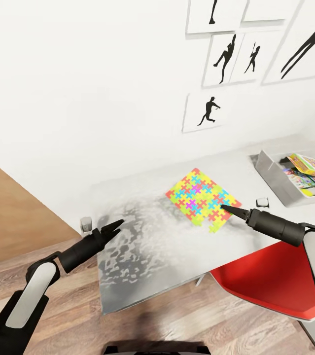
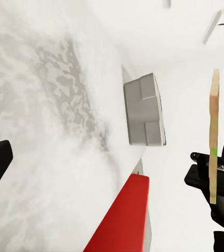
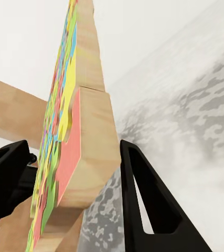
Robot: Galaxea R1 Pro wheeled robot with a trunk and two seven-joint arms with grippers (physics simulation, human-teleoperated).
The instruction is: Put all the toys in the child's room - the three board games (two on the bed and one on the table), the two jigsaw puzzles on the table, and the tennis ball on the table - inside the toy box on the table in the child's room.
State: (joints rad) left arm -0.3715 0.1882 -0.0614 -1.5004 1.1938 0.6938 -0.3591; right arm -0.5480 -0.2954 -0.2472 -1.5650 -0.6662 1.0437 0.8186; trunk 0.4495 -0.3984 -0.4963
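Observation:
My right gripper [image 1: 227,210] is shut on the near edge of a jigsaw puzzle [image 1: 200,194], a flat square of yellow, pink, green and blue pieces held over the table [image 1: 142,246]. In the right wrist view the puzzle [image 3: 85,152] sits between the two black fingers [image 3: 138,184]. Seen edge-on in the left wrist view, the puzzle [image 2: 214,131] hangs away from the tabletop. The grey toy box [image 1: 275,180] stands at the table's right end with board games [image 1: 311,166] lying inside it. My left gripper [image 1: 115,229] is open and holds nothing, near the table's left part.
A red chair [image 1: 270,281] is tucked under the table's front edge below my right arm. White wall with black silhouette pictures [image 1: 228,56] backs the table. Wood plank floor [image 1: 68,305] lies to the left and front. The toy box [image 2: 143,110] also appears in the left wrist view.

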